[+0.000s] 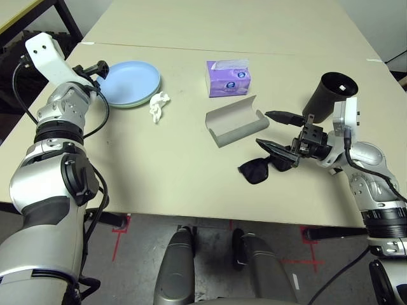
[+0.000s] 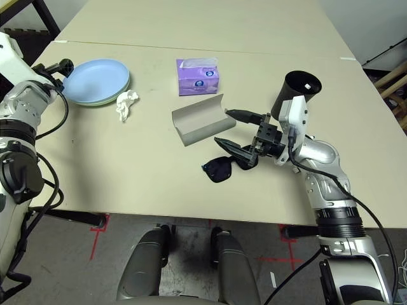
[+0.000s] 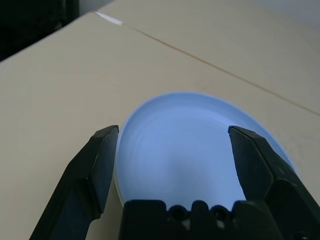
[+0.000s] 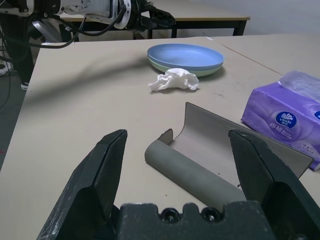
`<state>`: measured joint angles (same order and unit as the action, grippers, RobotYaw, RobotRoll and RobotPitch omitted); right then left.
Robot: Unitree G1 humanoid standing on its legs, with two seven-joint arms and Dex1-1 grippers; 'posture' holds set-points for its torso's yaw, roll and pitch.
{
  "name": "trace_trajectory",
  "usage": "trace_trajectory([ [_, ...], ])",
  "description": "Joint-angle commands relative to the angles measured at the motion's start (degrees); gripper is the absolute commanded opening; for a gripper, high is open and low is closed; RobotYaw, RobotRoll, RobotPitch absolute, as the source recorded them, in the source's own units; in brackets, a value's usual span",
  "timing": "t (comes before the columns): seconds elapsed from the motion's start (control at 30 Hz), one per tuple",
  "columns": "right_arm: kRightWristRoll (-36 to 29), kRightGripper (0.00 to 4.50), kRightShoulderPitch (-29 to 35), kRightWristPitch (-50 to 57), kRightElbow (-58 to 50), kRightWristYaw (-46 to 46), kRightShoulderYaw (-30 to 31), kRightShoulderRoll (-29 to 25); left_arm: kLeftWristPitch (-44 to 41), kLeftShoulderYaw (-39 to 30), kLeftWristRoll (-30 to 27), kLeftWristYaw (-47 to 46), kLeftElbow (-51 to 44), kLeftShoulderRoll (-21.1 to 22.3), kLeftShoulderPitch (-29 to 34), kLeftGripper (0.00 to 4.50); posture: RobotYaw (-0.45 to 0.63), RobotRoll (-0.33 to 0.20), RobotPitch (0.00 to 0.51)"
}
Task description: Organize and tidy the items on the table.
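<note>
A light blue plate [image 1: 130, 82] lies stacked on a pale green plate [image 4: 200, 71] at the table's [image 1: 159, 171] far left. My left gripper [image 1: 100, 68] hovers at the stack's left rim, open, its fingers [image 3: 100, 165] spread on either side of the blue plate [image 3: 190, 150] and holding nothing. A crumpled white tissue wad [image 1: 159, 105] lies just right of the plates. The grey glasses case [image 1: 236, 121] lies open mid-table. Black sunglasses [image 1: 259, 169] rest in front of it. My right gripper [image 1: 264, 129] is open, pointing left at the case [image 4: 200, 160], with the sunglasses just below it. The black cup [image 1: 329, 95] stands behind my right wrist.
A purple tissue box [image 1: 227, 77] stands behind the case. A seam [image 1: 191, 49] crosses the table further back, with more tabletop beyond. A black frame [image 1: 63, 19] stands past the far left corner. The table's front edge [image 1: 191, 216] runs close to the sunglasses.
</note>
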<state>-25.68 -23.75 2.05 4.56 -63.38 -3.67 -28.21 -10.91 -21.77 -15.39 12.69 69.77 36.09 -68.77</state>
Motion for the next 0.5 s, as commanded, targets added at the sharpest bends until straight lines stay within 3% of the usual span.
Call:
trace_trajectory([
  [0.03, 0.1, 4.50, 0.0, 0.0, 0.1, -0.1, 0.5, -0.1, -2.2, 2.2, 1.3, 4.8, -2.9, 0.6, 2.1, 4.48, 0.19, 0.000, 0.179],
  [0.27, 0.2, 4.50, 0.2, -0.8, 0.7, -0.2, 0.2, -0.2, -2.0, 10.4, 5.5, 19.7, -12.2, 2.5, 9.1, 4.48, 0.18, 0.000, 0.181],
  [0.5, 0.3, 4.50, 0.2, -1.1, 1.2, -0.3, 0.1, -0.4, -4.4, 12.8, 4.5, 28.8, -22.1, 2.5, 14.1, 4.48, 0.18, 0.000, 0.182],
])
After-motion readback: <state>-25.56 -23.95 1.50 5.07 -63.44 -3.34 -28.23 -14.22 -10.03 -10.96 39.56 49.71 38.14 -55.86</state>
